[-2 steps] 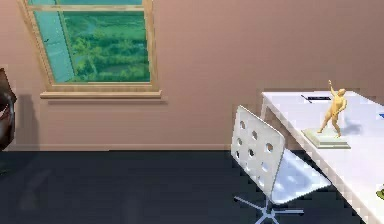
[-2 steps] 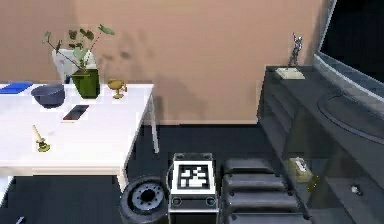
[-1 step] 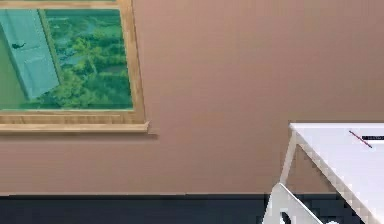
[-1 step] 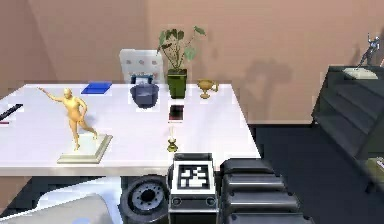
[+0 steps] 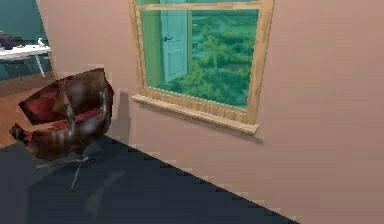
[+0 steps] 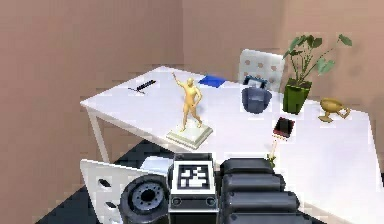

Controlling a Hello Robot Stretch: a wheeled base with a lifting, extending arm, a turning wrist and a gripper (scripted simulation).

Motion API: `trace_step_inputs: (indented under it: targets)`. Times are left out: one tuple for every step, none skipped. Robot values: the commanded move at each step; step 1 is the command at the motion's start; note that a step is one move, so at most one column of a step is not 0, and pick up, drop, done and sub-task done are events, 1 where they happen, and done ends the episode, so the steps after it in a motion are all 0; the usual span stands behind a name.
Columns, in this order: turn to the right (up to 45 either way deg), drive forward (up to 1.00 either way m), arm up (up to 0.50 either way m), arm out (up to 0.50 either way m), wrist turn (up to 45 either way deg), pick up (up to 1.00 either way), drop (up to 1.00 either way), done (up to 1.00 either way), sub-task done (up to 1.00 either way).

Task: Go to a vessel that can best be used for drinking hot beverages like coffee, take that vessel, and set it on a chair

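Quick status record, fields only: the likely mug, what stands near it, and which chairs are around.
vessel: dark blue-grey mug-like vessel on the white table
near it: green potted plant beside it; golden figure statue on a pale base, nearer
chairs: red-brown swivel chair by the wood-framed window; white chair behind the table

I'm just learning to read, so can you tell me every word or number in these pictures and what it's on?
None: no word or number can be read here.
The white square low in the arm side view: black marks, a pattern, not letters.
The blue pad and the small red flat thing on the white table: too small to show any print.
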Motion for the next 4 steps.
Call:
trace_step_inputs:
  targets:
    - [0.0, 0.00, 0.00, 0.46, 0.0, 0.00, 0.00, 0.00, 0.00]
    - [0.0, 0.00, 0.00, 0.00, 45.0, 0.00, 0.00, 0.00, 0.00]
    - [0.0, 0.00, 0.00, 0.00, 45.0, 0.00, 0.00, 0.00, 0.00]
    - [0.0, 0.00, 0.00, 0.00, 18.0, 0.00, 0.00, 0.00, 0.00]
